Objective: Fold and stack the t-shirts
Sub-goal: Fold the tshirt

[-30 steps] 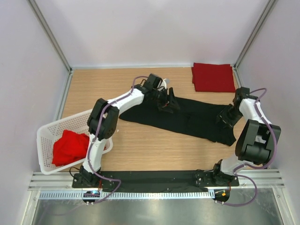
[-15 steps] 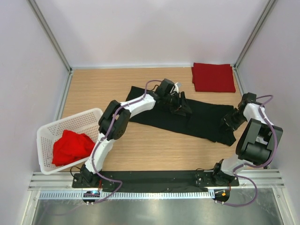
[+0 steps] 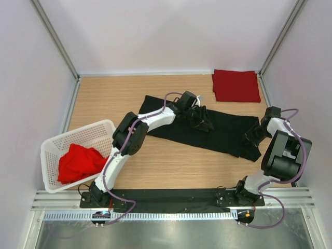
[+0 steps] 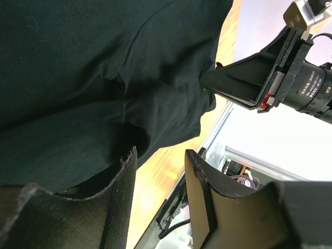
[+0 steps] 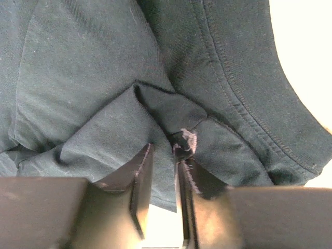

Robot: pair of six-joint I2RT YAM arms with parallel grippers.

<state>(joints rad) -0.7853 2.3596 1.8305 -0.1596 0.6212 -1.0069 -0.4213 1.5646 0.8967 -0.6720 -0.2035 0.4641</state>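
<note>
The black t-shirt (image 3: 223, 132) lies spread across the middle of the table, partly folded. My left gripper (image 3: 203, 122) is over its middle with the jaws open (image 4: 161, 155). One finger hovers above the black cloth (image 4: 104, 62) and bare wood shows in the gap. My right gripper (image 3: 248, 137) is at the shirt's right end, closing on a fold of black cloth (image 5: 163, 148) near the hem (image 5: 244, 88). A folded red t-shirt (image 3: 236, 85) lies at the back right. Another red t-shirt (image 3: 78, 162) sits crumpled in the basket.
The white lattice basket (image 3: 72, 132) stands at the front left by the left arm. Enclosure walls and metal posts border the table on the left, back and right. A black rail (image 3: 171, 197) runs along the near edge.
My left gripper has moved right along the black shirt, and the shirt's left part now lies farther back and right. My right gripper has stayed at the right end.
</note>
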